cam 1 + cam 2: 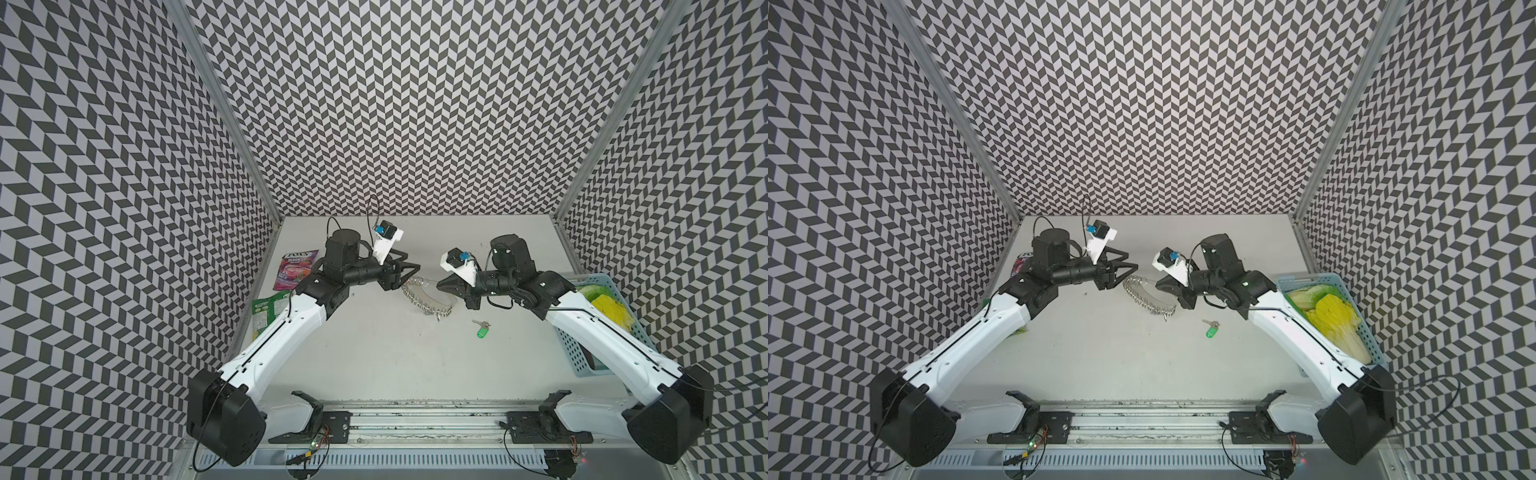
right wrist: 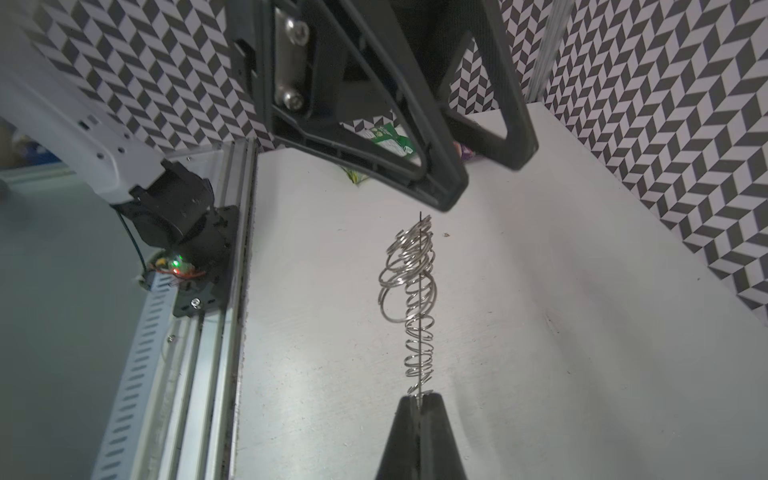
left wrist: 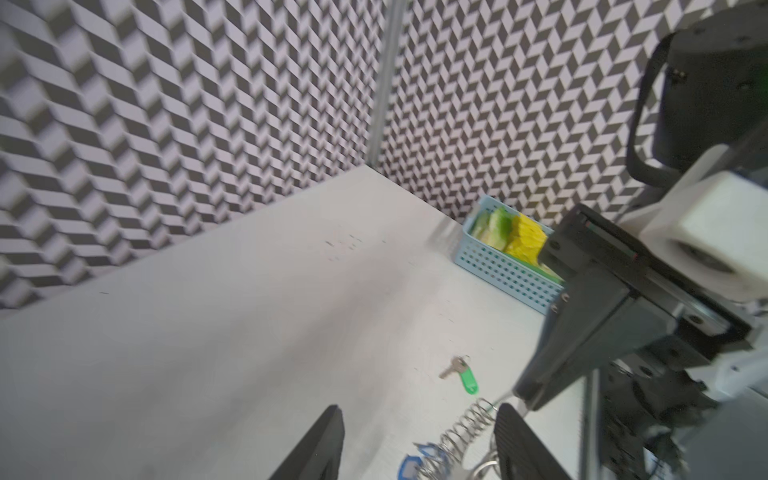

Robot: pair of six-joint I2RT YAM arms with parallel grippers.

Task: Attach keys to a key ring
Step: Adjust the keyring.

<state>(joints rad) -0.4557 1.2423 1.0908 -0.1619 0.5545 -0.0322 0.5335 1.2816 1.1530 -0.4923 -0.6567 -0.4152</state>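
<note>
Near the middle of the worktop (image 1: 374, 353), the key ring (image 1: 430, 298) is pinched by its plate in the right fingers (image 2: 403, 436), which are closed tight on it from its 2 o'clock side, with the wire rings (image 2: 415, 291) fringing the edge that faces 8 o'clock. At the ring's 11 o'clock end the left fingers (image 3: 515, 440) stand well apart and grip nothing, one of them just beside the wire rings, while blue tags (image 3: 409, 465) hang at the ring's 6 o'clock edge. At about 5 o'clock from the key ring and apart from it, the keys (image 1: 482, 328) lie flat on the worktop, the green tag toward 6 o'clock.
</note>
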